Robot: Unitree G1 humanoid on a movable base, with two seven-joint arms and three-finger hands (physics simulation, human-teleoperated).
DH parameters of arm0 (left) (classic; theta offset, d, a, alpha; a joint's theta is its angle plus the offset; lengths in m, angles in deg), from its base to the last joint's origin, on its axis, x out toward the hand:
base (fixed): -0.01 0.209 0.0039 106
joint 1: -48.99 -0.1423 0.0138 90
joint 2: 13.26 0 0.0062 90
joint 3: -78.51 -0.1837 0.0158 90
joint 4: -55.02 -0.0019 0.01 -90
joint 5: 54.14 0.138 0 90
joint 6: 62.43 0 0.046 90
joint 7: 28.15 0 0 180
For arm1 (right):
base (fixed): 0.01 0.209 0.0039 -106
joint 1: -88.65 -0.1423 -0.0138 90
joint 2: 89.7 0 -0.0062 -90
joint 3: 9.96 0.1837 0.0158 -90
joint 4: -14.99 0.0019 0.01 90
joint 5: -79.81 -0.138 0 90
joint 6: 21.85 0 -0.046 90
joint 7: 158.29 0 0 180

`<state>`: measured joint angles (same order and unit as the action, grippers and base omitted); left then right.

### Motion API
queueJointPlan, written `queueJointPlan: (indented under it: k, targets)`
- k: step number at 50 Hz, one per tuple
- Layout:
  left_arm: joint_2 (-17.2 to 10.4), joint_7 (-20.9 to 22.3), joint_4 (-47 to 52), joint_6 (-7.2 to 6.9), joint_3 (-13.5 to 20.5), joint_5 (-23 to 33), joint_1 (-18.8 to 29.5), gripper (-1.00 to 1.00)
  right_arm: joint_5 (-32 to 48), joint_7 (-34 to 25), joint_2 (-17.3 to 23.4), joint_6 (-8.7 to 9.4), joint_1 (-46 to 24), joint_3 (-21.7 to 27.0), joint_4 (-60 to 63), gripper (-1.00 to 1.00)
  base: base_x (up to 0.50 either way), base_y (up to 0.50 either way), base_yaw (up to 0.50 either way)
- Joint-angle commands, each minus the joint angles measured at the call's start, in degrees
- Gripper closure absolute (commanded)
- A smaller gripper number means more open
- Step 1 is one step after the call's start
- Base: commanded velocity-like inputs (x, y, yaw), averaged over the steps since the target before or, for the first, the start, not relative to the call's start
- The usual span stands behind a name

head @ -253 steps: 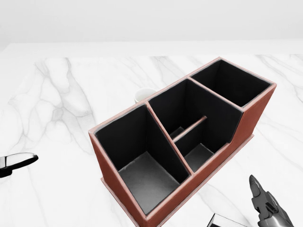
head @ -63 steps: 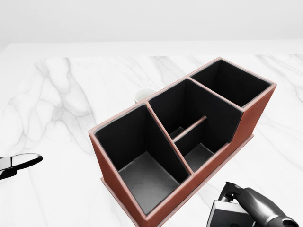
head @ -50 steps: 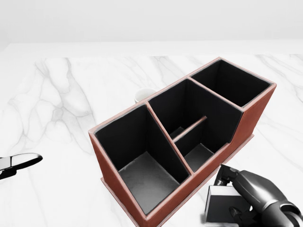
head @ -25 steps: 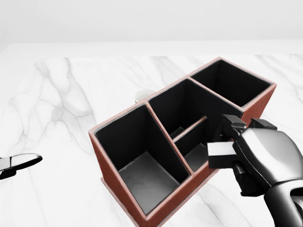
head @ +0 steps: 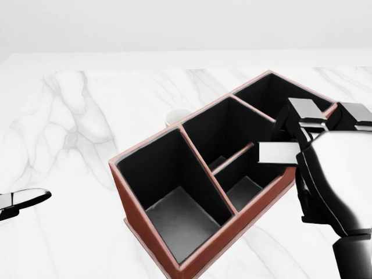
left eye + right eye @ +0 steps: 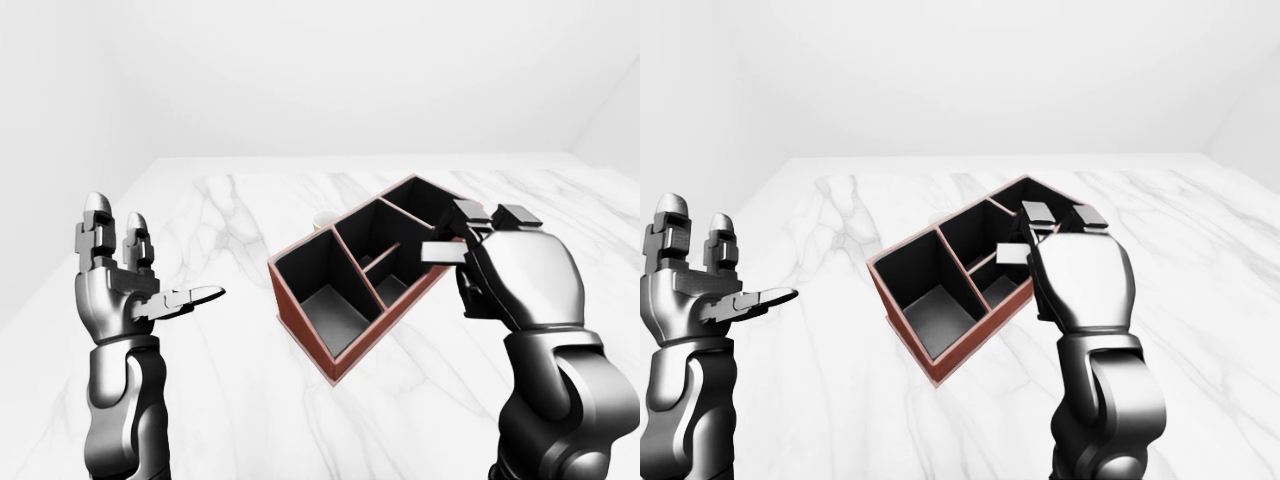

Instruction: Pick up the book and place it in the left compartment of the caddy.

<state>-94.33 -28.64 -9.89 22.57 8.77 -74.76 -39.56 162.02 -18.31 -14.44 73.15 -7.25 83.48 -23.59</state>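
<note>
The right hand (image 5: 325,174) is clenched around the book (image 5: 279,153), holding it raised above the desk (image 5: 75,128). In the head view the book projects from the hand toward the left, over the middle section of the caddy (image 5: 174,264). The caddy's left compartment (image 5: 174,197) holds nothing. The left hand (image 6: 125,290) is released, fingers spread, well apart from the caddy.

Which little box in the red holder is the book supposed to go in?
Find the red caddy on the white marble table. The left compartment is its biggest open bin, at the head view's bottom-left end, farthest from the right hand gripping the book.
</note>
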Motion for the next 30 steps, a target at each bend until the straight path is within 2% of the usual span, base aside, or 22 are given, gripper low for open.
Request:
queueJointPlan:
  k: [1,15,30]
  targets:
    - [-0.07,-0.03,-0.08,0.00,0.11,-0.12,0.08,-1.00,3.63,0.01,-3.17,0.00,-2.11,-2.61,5.01,1.00,0.00,0.00,0.00]
    - [-0.12,-0.03,-0.15,0.00,0.10,-0.15,0.11,-1.00,6.67,0.01,-5.45,0.00,-4.87,-5.08,6.41,1.00,0.00,0.00,0.00]
    - [-0.11,-0.08,0.28,0.00,0.18,-0.22,0.04,-1.00,7.35,0.01,-8.48,0.00,-3.00,-10.38,5.65,1.00,0.00,0.00,0.00]
